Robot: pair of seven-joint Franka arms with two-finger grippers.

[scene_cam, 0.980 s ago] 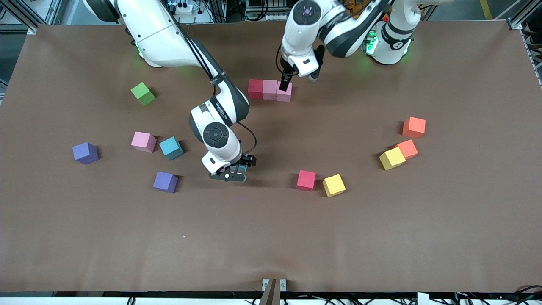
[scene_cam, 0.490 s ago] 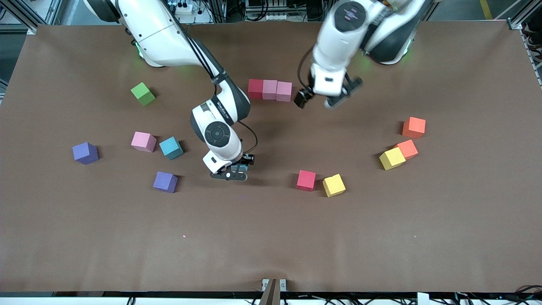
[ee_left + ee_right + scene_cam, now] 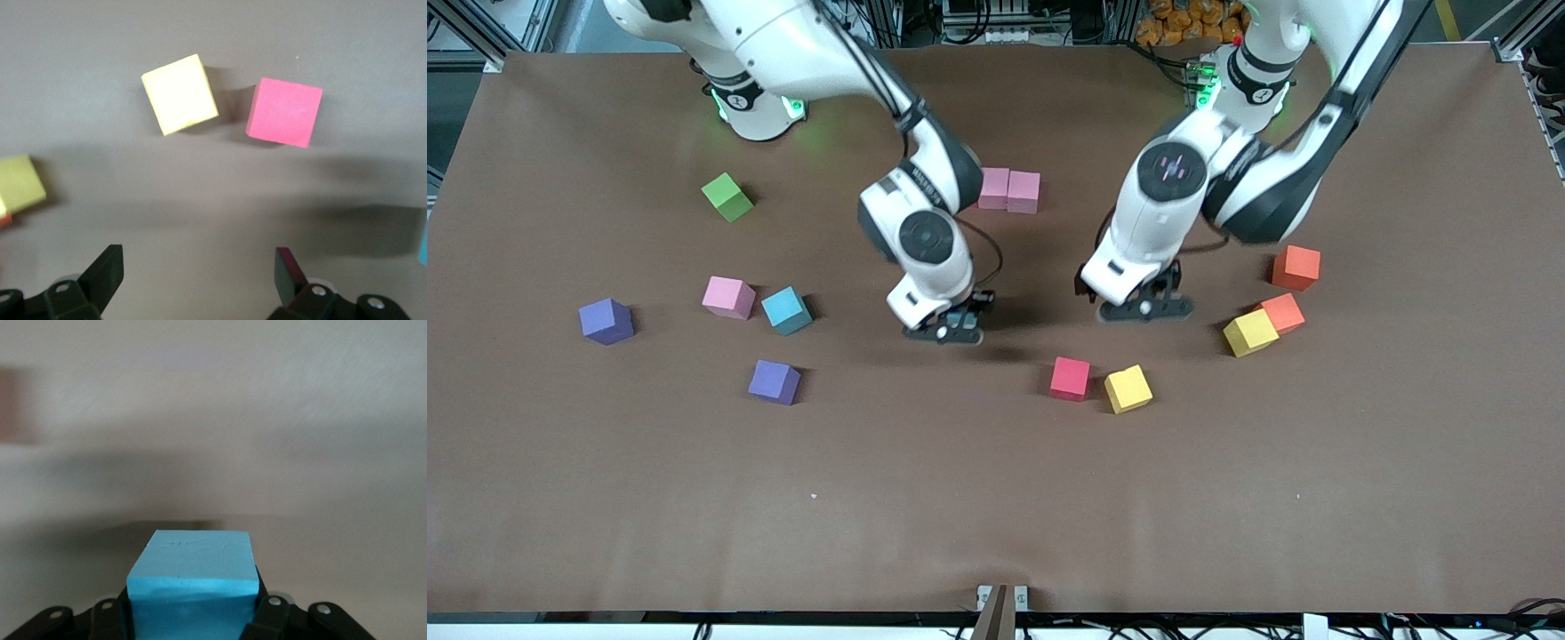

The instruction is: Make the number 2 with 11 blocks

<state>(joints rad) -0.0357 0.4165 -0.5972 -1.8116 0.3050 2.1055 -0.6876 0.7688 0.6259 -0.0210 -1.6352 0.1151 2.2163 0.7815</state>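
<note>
The right gripper [image 3: 190, 620] hangs over bare surface [image 3: 996, 498] near the middle, its fingers [image 3: 270, 613] pinching a teal-blue cube [image 3: 192, 583] by two opposite sides, the cube lifted clear. The left gripper [image 3: 200, 280] hovers over the surface just above a red cube [image 3: 1070, 378] and a yellow cube [image 3: 1128, 388]; its fingers [image 3: 107, 273] are spread wide and hold nothing. Two pink cubes [image 3: 1009, 190] sit touching in a row close to the robots' bases, the start of the number 2. Another teal-blue cube [image 3: 786, 310] lies beside a pink cube [image 3: 728, 297] toward the right arm's end.
</note>
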